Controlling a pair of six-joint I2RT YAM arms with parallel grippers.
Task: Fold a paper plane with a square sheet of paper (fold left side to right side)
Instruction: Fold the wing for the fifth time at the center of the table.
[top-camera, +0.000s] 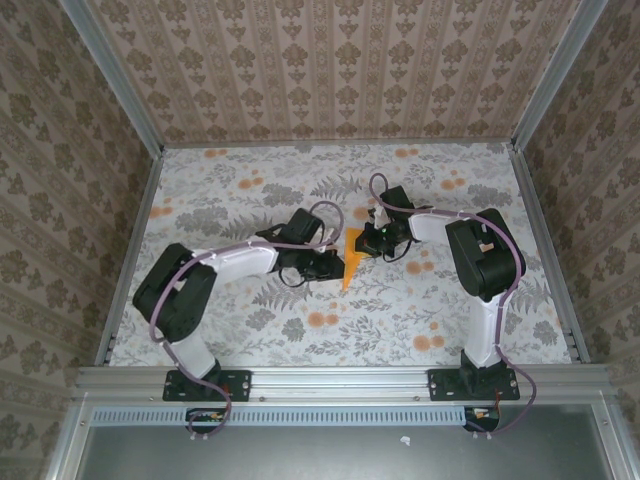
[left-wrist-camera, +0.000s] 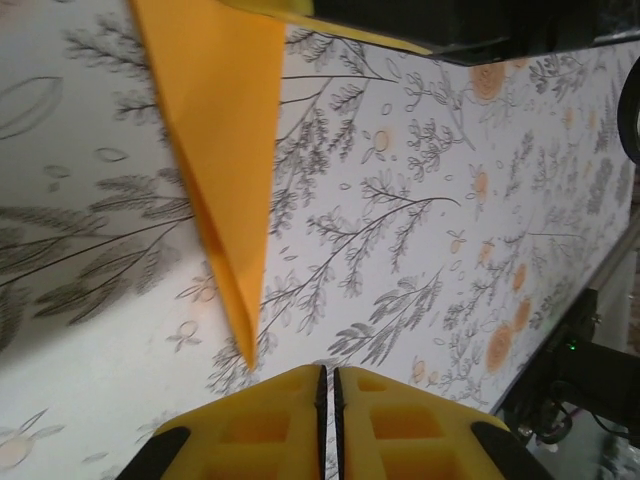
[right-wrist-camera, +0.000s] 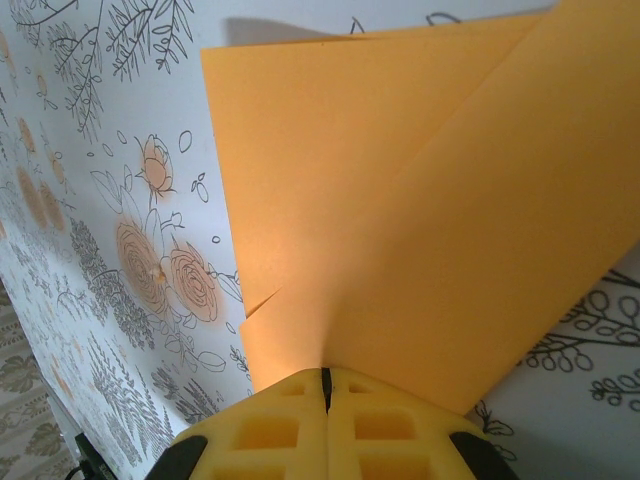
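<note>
The square sheet of paper (top-camera: 352, 258) is bright orange and folded into a narrow pointed shape on the flowered cloth, its tip toward the near edge. My right gripper (right-wrist-camera: 326, 378) is shut on the wide far end of the paper (right-wrist-camera: 430, 200), which fans out in layered flaps ahead of the fingers. My left gripper (left-wrist-camera: 328, 385) sits just short of the paper's tip (left-wrist-camera: 245, 340) without touching it. Its yellow fingers stand a thin slit apart, with cloth showing through and nothing between them. In the top view the left gripper (top-camera: 330, 265) is left of the paper and the right gripper (top-camera: 372, 240) is right of it.
The grey-white cloth (top-camera: 250, 190) with orange flower prints covers the table. Patterned walls with metal rails (top-camera: 130, 250) close in the left, right and far sides. Both arms reach toward the middle, with open cloth in front of and behind them.
</note>
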